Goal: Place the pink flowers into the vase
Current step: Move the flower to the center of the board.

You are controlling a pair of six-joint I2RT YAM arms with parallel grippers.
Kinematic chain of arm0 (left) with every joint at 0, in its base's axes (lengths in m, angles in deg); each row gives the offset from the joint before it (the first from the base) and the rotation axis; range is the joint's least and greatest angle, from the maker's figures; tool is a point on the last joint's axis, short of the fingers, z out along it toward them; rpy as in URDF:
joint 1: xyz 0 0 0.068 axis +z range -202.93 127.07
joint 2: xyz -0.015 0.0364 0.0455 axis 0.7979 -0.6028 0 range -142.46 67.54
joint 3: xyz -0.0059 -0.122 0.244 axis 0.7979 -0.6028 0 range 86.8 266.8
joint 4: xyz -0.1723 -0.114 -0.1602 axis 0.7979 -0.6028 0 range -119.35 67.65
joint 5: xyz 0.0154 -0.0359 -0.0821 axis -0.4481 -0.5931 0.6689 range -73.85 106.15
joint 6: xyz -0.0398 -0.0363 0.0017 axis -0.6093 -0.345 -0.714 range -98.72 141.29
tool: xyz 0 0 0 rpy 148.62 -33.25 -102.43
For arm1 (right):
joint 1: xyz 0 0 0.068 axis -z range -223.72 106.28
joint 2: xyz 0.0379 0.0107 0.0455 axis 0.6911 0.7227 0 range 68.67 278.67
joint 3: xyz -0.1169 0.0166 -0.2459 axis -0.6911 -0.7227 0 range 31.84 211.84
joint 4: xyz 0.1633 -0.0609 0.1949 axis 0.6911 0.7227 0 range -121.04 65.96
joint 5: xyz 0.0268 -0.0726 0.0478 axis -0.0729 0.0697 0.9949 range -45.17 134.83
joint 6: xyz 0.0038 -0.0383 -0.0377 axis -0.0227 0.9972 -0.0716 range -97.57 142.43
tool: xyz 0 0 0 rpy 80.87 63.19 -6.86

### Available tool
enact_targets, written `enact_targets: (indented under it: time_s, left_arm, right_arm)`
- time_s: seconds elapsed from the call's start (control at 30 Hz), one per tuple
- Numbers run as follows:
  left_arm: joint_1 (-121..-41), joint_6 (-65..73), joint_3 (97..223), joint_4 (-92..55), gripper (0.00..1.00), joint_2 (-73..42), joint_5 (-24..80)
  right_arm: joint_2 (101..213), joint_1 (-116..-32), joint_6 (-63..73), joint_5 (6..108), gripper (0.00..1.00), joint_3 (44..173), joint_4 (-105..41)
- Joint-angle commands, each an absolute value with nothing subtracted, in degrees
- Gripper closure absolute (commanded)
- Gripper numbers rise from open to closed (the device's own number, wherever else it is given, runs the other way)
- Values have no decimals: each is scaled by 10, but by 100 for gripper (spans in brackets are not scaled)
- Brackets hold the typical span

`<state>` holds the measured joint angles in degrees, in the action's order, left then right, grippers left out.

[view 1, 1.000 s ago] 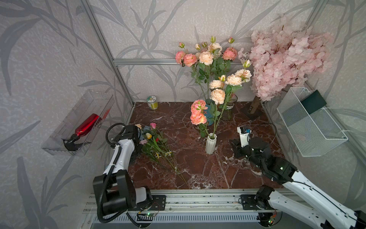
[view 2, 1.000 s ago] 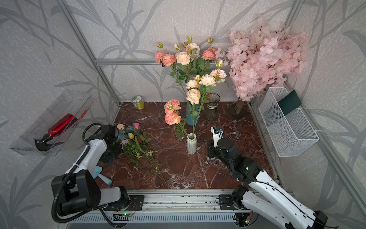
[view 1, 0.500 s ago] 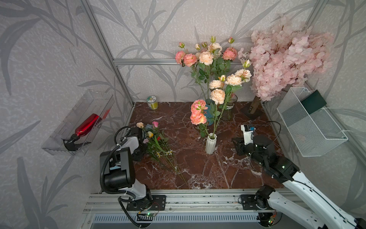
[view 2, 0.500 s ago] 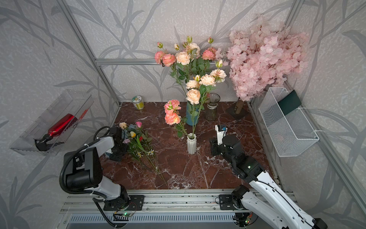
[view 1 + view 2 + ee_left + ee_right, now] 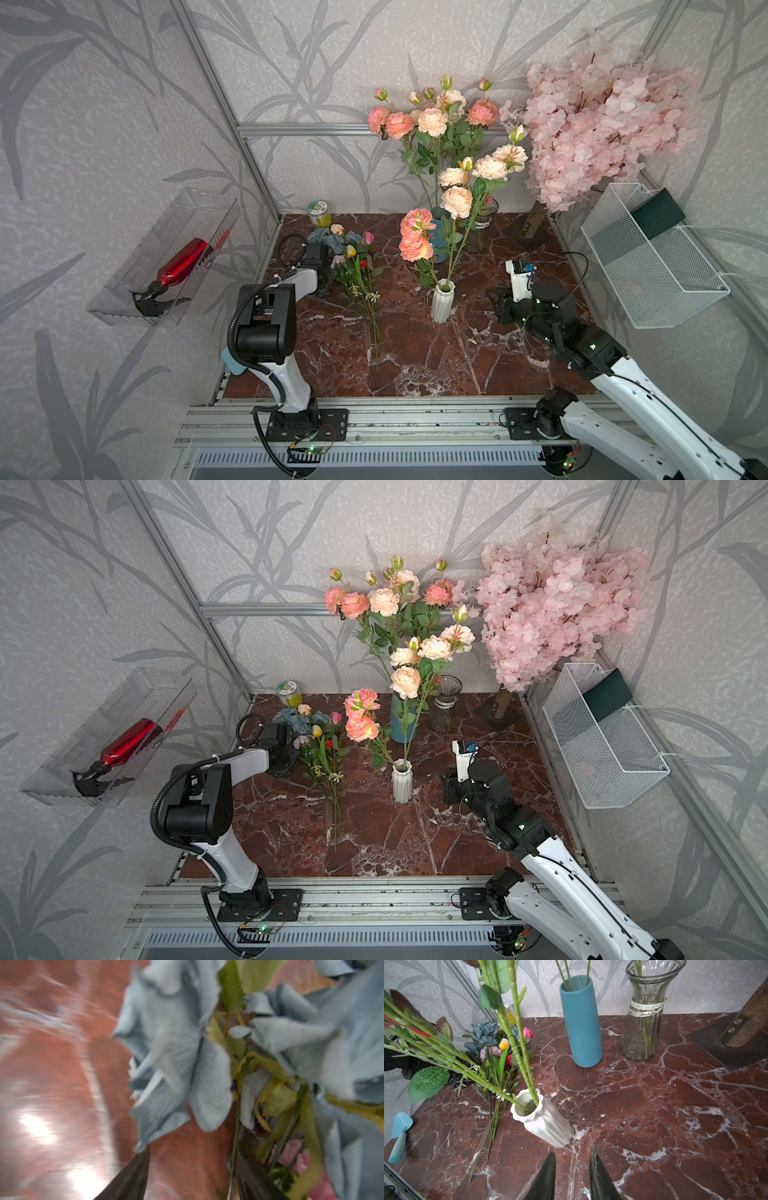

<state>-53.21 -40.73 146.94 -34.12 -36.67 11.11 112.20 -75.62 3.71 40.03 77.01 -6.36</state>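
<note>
Two pink flower sprays (image 5: 415, 239) in white vase (image 5: 546, 1126); three in blue vase (image 5: 581, 1022); both jaws parted.

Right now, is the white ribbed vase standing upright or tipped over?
Upright. The white ribbed vase stands on its base on the marble table, mouth up, with the pink flowers rising from it.
</note>
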Motion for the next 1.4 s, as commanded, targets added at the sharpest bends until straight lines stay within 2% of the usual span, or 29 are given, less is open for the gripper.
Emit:
enact_targets:
  time_s: [0.0, 0.33, 0.53, 0.7, 0.87, 0.9, 0.93, 0.97, 1.13, 1.23, 1.27, 1.3, 1.37]
  left_arm:
    - [-547, -411, 1477, -427, 33, -391, 108]
    - [-550, -450, 1430, -604, 32, -161, -64]
    - [-550, -388, 1403, -574, 28, -41, -73]
    - [-549, -373, 1425, -632, 26, 3, -90]
    - [-544, -366, 1438, -720, 20, 70, -182]
    - [-543, -361, 1435, -728, 16, 78, -197]
    - [-542, -355, 1435, -730, 3, 84, -206]
    - [-542, -343, 1437, -731, 1, 87, -211]
    - [-542, -255, 1444, -698, 1, 104, -193]
    - [-543, -215, 1448, -687, 1, 121, -194]
    - [-543, -201, 1448, -682, 1, 127, -197]
    - [-543, -194, 1448, -681, 1, 134, -205]
    - [-542, -200, 1432, -679, 1, 153, -215]
  right_arm:
    - [1124, -753, 34, 405, 71, 762, -75]
    - [1146, -753, 38, 394, 70, 771, -73]
    - [1158, -753, 41, 386, 69, 785, -79]
    - [1177, -752, 43, 307, 67, 804, -45]
    - [1265, -721, -10, 199, 63, 857, 46]
    - [1293, -707, -24, 194, 50, 872, 66]
    - [1315, -699, -42, 177, 32, 884, 84]
    - [1333, -695, -62, 149, 0, 895, 100]
    - [1341, -690, -59, 70, 1, 903, 53]
    - [1327, -686, -40, -14, 1, 903, 22]
    - [1315, -685, 20, -17, 1, 880, -43]
    - [1300, -680, 113, 15, 1, 841, -143]
    - [1269, -659, 203, 84, 1, 759, -300]
